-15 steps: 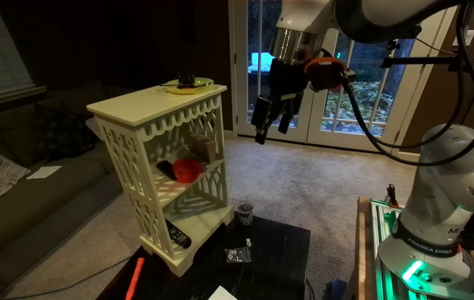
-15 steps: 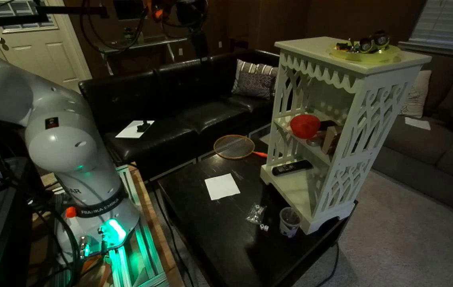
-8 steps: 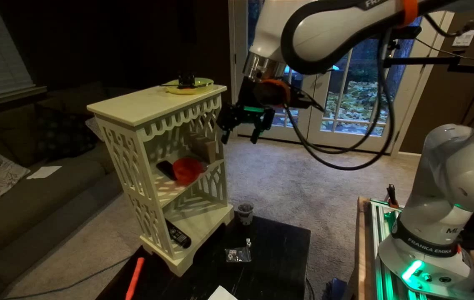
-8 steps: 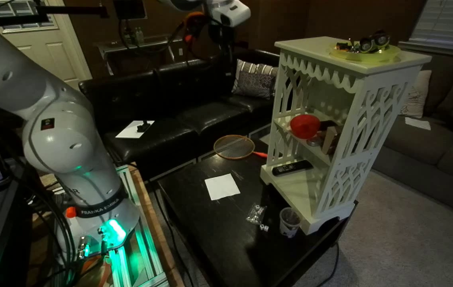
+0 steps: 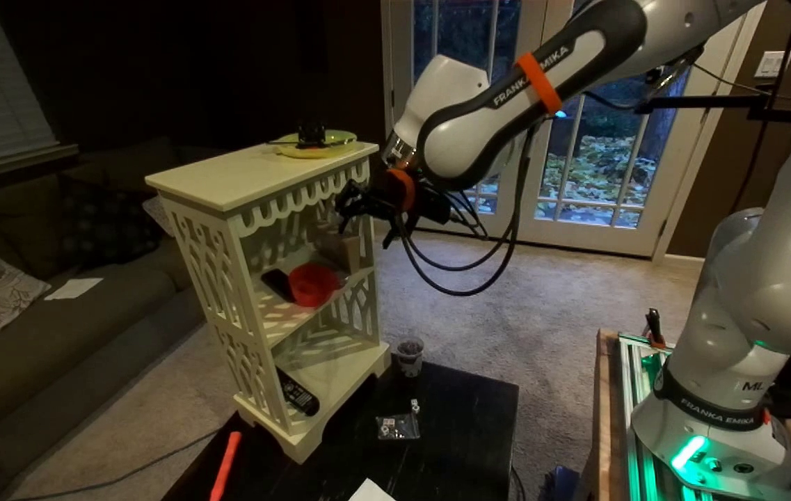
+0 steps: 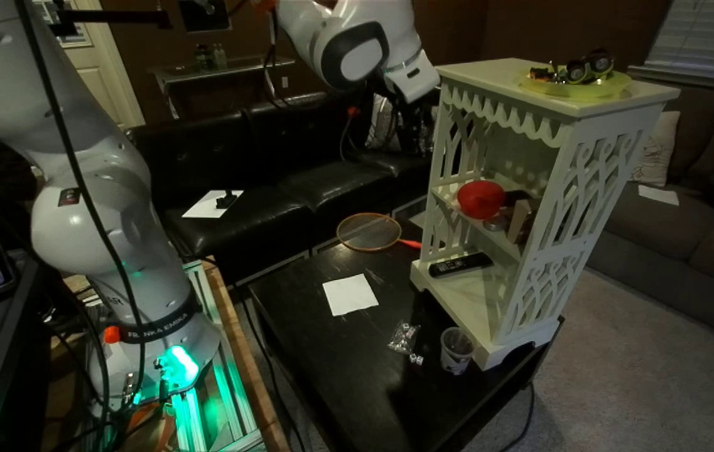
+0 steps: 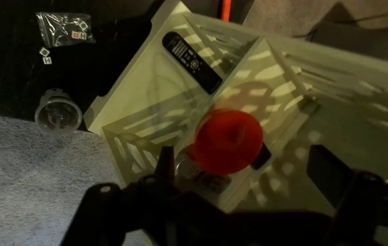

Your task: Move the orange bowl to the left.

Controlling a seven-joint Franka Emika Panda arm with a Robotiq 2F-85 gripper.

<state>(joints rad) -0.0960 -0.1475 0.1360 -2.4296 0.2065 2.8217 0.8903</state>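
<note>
Hand (image 7: 241, 153) spread wide; orange bowl (image 5: 313, 285) at its 7 o'clock in an exterior view; base collar (image 5: 712, 412) reads FRANKA EMIKA.

**Black two-fingered gripper (image 7: 241, 158) spread wide**

Up from its green-lit white base (image 5: 750, 445) stands the white, black-trimmed jointed arm (image 5: 758, 285), the orange-banded forearm (image 5: 499, 110) slanting down! At its end the gripper tilts downward, and here, in the wrist view, both dark fingers (image 7: 165, 164) stand well apart!
</note>
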